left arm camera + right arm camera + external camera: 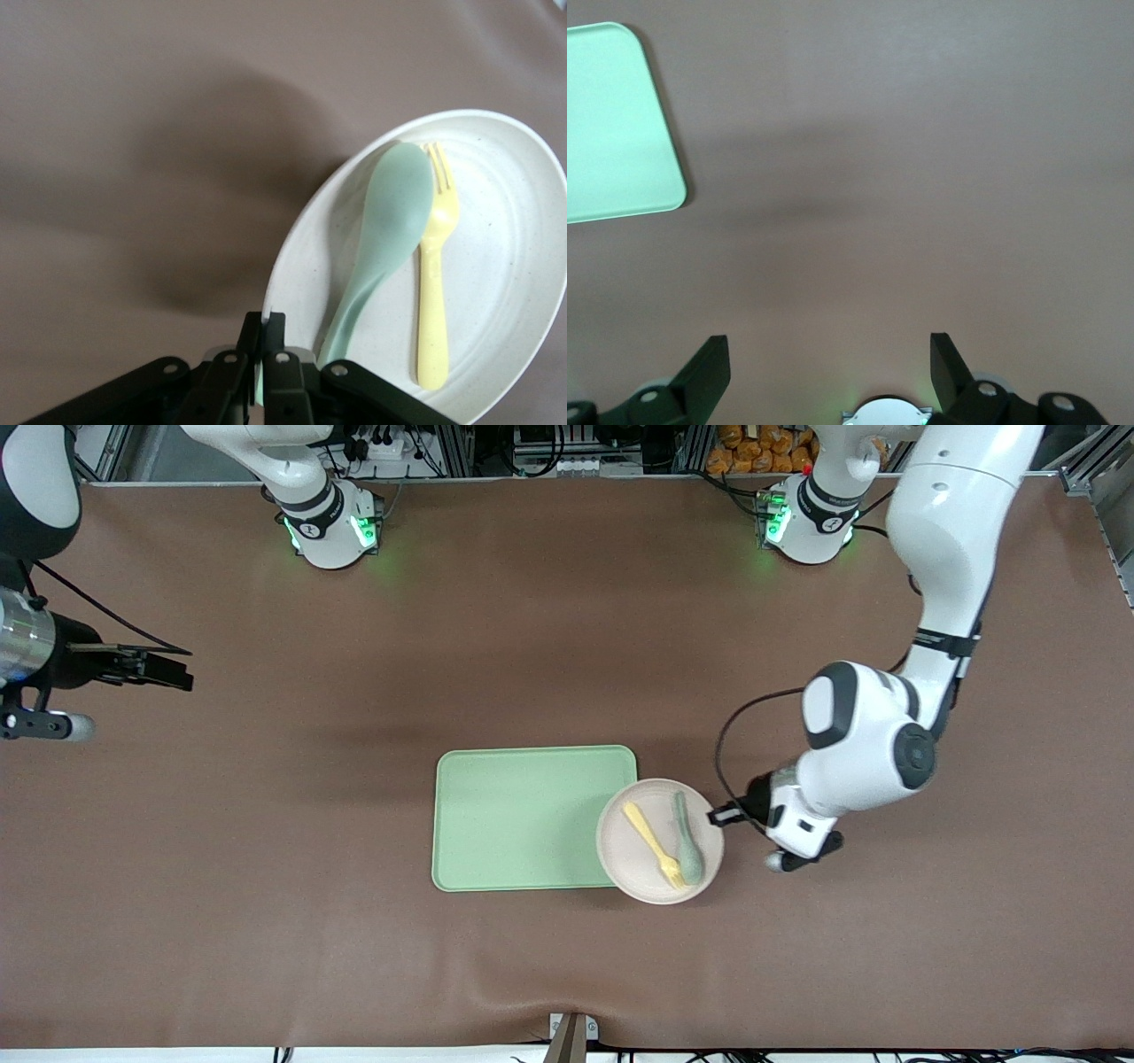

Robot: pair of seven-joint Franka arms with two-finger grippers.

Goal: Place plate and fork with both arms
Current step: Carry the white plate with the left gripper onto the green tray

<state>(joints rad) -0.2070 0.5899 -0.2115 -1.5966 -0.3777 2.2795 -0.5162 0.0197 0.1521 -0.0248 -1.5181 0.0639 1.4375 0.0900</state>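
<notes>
beige plate (640, 857) overlaps the green tray (523, 819) at its 3 o'clock edge, fork (654, 844) and spoon (687, 841) on it. left gripper (263, 350) fingers pinch the plate rim: plate-placing step; next, lift onto tray. right gripper (830, 361) waits over bare counter (266, 921), fingers spread.

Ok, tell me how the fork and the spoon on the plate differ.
The fork is pale yellow; the spoon is grey-green. The fork ends in short tines, the spoon in a broad rounded bowl. The fork lies slanted on the plate, the spoon straighter, nearer the left claw. Both are plastic-looking, similar in length, and their heads nearly meet.
</notes>
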